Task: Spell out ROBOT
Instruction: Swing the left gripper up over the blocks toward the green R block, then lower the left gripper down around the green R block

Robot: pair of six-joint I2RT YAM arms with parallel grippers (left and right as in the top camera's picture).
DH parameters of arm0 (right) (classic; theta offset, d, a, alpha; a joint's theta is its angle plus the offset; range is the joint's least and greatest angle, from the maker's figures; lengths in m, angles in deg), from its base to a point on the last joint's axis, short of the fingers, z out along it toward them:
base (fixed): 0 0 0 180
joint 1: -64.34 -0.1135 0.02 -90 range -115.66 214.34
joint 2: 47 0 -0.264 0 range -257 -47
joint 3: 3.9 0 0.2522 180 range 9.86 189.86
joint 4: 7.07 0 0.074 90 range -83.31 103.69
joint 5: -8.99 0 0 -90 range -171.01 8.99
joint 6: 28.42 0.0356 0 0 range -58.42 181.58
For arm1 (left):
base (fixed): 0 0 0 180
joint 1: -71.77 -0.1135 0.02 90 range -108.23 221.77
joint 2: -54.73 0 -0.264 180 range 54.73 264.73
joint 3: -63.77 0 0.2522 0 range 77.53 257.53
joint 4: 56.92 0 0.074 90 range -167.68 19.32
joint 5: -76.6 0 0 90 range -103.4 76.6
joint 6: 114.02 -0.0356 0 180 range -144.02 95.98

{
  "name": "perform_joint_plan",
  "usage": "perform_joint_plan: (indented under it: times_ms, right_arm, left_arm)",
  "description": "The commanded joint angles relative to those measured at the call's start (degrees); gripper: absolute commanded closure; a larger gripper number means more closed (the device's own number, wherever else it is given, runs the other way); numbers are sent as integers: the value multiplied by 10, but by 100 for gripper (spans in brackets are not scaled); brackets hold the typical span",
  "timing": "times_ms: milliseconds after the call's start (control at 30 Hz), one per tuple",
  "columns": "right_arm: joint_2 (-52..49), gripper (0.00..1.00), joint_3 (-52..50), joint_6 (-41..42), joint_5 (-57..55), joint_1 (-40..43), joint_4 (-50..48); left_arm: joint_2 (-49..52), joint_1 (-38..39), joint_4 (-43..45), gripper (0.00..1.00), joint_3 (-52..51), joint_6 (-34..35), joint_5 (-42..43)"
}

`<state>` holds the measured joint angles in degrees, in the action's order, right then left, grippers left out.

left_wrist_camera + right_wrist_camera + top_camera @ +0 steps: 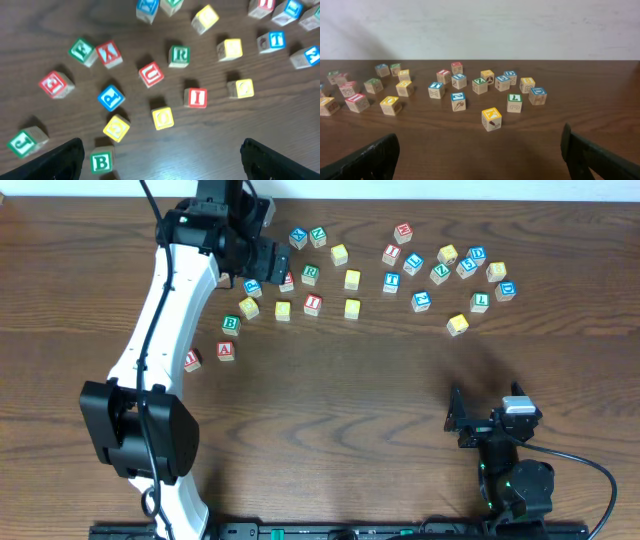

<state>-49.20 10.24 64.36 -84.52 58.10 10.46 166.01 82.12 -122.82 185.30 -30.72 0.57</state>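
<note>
Left arm: long white shell links, smooth and rounded. Bulky black elbow housing, matte finish. Black wrist section at the far end. A thin black cable runs along the white shell.

Right arm: black throughout, compact, with a light grey block on top and small green lights on the body. A black lead loops out from it.

Left fingers and right fingers: black, matte, with a rough-looking surface and angular edges. No markings legible.
</note>
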Motion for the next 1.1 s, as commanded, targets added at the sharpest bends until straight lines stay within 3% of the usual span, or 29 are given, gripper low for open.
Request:
perform_joint_plan:
  times_ms: [0,600,1067]
  right_arm:
    - [0,1,-1,8,-6,-3,1]
    - [0,1,-1,8,-6,-3,1]
    - [0,1,-1,8,-6,-3,1]
  left_arm:
    - [7,4,-3,2,22,-19,-12]
    - [60,15,8,2,29,-47,-49]
    - [85,71,50,2,41,-51,-49]
